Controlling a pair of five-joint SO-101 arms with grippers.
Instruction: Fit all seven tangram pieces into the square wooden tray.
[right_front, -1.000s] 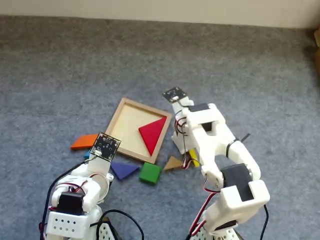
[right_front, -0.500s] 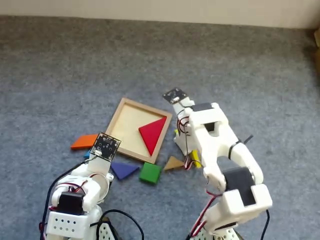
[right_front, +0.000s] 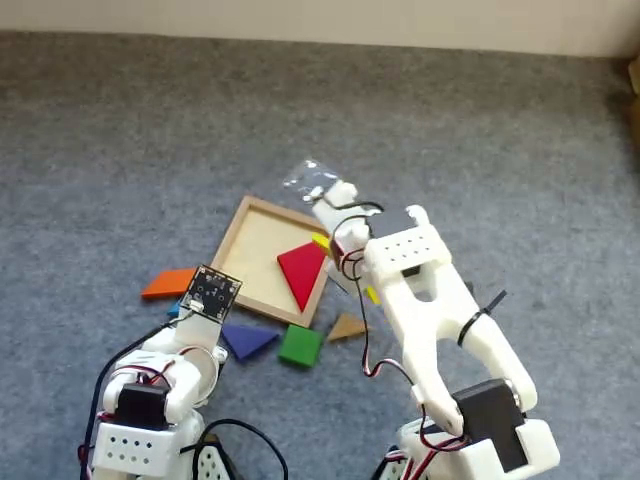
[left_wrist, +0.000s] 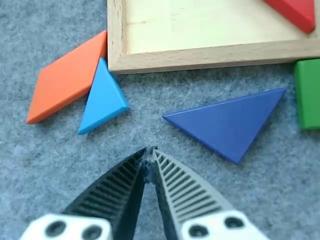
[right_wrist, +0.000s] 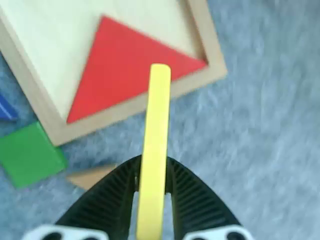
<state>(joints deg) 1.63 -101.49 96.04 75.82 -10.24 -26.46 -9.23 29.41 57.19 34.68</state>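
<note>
Over the rim of the square wooden tray (right_front: 250, 248), on the side nearest your right arm, the right gripper (right_wrist: 152, 164) pinches a yellow tangram piece (right_wrist: 159, 100) in a narrow grip. You are holding that piece on its thin edge. Its far end overlaps the red triangle (right_wrist: 125, 70) in the right wrist view, but you cannot tell whether the two touch. The red triangle lies flat inside the tray, its long side against that same rim and its apex pointing toward the tray's middle.

Your left gripper (left_wrist: 149, 151) has its fingers pressed together with nothing between them. It hangs above the grey carpet (left_wrist: 45, 165) just outside the tray's near edge.

Five pieces lie on the carpet outside the tray. The orange parallelogram (left_wrist: 65, 77) and the light blue triangle (left_wrist: 100, 97) touch each other beside the tray's left corner. The dark blue triangle (left_wrist: 230, 120) lies near the left gripper's tips, along the near edge. The green square (left_wrist: 307, 92) sits just beside it, close to the rim. The tan triangle (right_front: 347, 326) rests by the tray's near corner, toward your right arm.
</note>
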